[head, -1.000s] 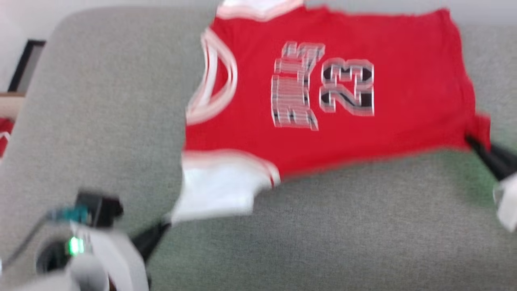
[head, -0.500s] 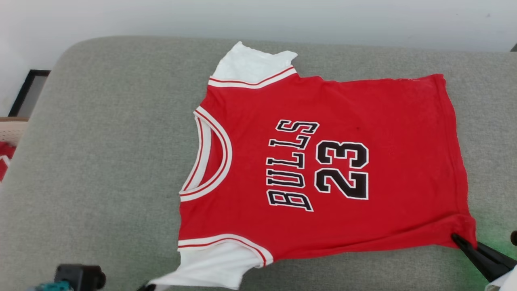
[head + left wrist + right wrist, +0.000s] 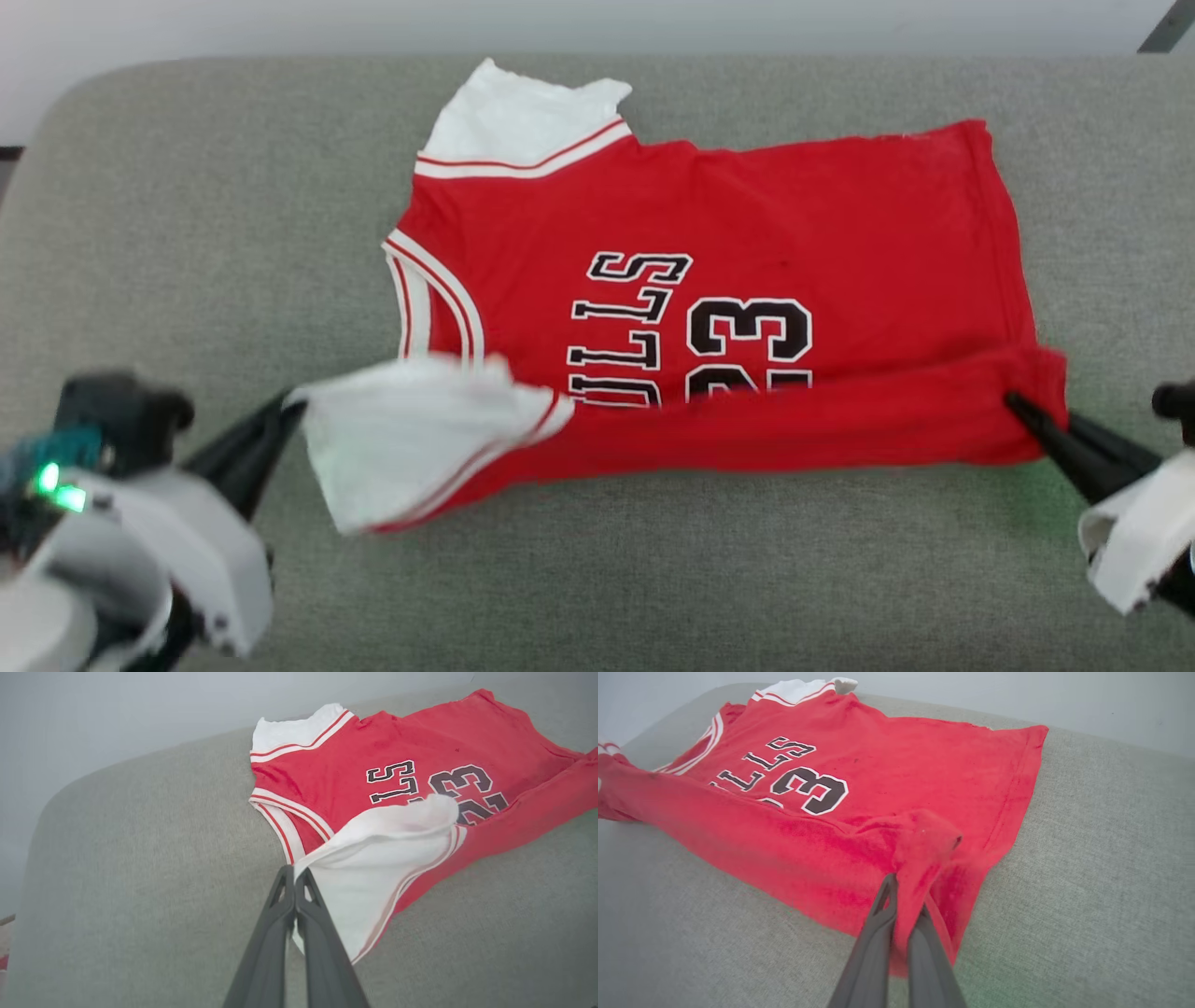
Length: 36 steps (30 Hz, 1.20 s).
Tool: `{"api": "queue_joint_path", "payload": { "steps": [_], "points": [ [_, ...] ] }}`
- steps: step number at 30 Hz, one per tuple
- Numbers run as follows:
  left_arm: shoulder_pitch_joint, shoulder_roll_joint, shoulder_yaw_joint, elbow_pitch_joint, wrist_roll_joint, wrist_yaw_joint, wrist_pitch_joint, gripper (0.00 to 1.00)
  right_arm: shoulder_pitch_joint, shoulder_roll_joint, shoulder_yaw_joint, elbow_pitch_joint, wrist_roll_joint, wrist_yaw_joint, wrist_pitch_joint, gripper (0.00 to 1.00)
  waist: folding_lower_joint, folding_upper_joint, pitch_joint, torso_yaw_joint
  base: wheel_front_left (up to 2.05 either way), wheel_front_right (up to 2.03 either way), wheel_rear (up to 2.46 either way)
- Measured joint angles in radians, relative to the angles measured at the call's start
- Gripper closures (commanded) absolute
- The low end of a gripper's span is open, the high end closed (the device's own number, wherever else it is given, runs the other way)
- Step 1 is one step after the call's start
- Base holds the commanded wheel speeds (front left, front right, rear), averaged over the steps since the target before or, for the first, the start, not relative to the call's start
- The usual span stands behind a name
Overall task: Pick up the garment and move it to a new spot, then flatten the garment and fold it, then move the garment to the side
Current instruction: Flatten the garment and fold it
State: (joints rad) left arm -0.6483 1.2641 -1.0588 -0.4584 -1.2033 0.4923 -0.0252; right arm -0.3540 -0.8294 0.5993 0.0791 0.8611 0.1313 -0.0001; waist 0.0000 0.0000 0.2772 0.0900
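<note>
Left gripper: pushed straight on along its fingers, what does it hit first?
Left gripper is shut on the garment's white sleeve; straight on it likely meets the striped neckline first, though depth is unclear.

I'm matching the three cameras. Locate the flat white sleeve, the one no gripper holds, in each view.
Head view: white sleeve, top, left of centre.
Left wrist view: white sleeve, top centre.
Right wrist view: white sleeve, top edge, left of centre.
Shared landmark: the black 23 print on the garment.
</note>
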Motion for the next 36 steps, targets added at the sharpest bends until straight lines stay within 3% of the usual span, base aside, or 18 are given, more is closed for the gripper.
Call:
{"api": "queue_joint_path", "payload": {
  "steps": [6, 11, 17, 22, 24, 27, 28, 29, 31, 32, 36],
  "points": [
    [-0.16, -0.135, -0.008, 0.207, 0.076, -0.156, 0.111, 1.0, -0.08, 0.078, -0.048, 0.053, -0.038, 0.0, 0.133, 1.0, 0.0, 0.0, 0.049, -0.005, 0.0, 0.0, 0.0],
    [-0.214, -0.253, -0.032, 0.411, 0.061, -0.269, 0.165, 1.0, -0.148, 0.126, -0.042, 0.111, -0.057, 0.0, 0.214, 1.0, 0.0, 0.0, 0.088, -0.008, 0.0, 0.0, 0.0],
    [-0.225, -0.352, -0.062, 0.594, 0.024, -0.365, 0.201, 1.0, -0.203, 0.161, -0.034, 0.153, -0.057, 0.0, 0.268, 1.0, 0.0, 0.0, 0.12, -0.01, 0.0, 0.0, 0.0],
    [-0.235, -0.395, -0.064, 0.678, -0.002, -0.405, 0.219, 1.0, -0.226, 0.168, -0.026, 0.164, -0.048, 0.0, 0.295, 1.0, 0.0, 0.0, 0.126, -0.009, 0.0, 0.0, 0.0],
    [-0.236, -0.407, -0.056, 0.698, -0.026, -0.406, 0.225, 0.89, -0.232, 0.167, -0.021, 0.165, -0.044, 0.0, 0.31, 1.0, 0.0, 0.0, 0.124, -0.006, 0.0, 0.0, 0.0],
    [-0.239, -0.413, -0.048, 0.706, -0.047, -0.41, 0.238, 0.56, -0.235, 0.164, -0.021, 0.169, -0.032, 0.0, 0.325, 1.0, 0.0, 0.0, 0.116, -0.002, 0.0, 0.0, 0.0],
    [-0.24, -0.414, -0.042, 0.705, -0.057, -0.411, 0.237, 0.35, -0.237, 0.163, -0.021, 0.171, -0.029, 0.0, 0.33, 0.96, 0.0, 0.0, 0.113, 0.0, 0.0, 0.0, 0.0],
    [-0.242, -0.413, -0.039, 0.703, -0.058, -0.41, 0.237, 0.0, -0.238, 0.163, -0.02, 0.173, -0.026, 0.0, 0.337, 0.85, 0.0, 0.0, 0.109, 0.002, 0.0, 0.0, 0.0],
    [-0.246, -0.41, -0.026, 0.695, -0.07, -0.407, 0.236, 0.0, -0.241, 0.161, -0.02, 0.179, -0.025, 0.0, 0.344, 0.5, 0.0, 0.0, 0.101, 0.007, 0.0, 0.0, 0.0],
    [-0.246, -0.407, -0.022, 0.69, -0.075, -0.404, 0.236, 0.0, -0.242, 0.161, -0.02, 0.182, -0.025, 0.0, 0.346, 0.02, 0.0, 0.0, 0.096, 0.009, 0.0, 0.0, 0.0],
    [-0.246, -0.378, -0.011, 0.65, -0.086, -0.376, 0.242, 0.0, -0.245, 0.166, -0.02, 0.19, -0.025, 0.0, 0.352, 0.0, 0.0, 0.0, 0.076, 0.017, 0.0, 0.0, 0.0]
  ]
}}
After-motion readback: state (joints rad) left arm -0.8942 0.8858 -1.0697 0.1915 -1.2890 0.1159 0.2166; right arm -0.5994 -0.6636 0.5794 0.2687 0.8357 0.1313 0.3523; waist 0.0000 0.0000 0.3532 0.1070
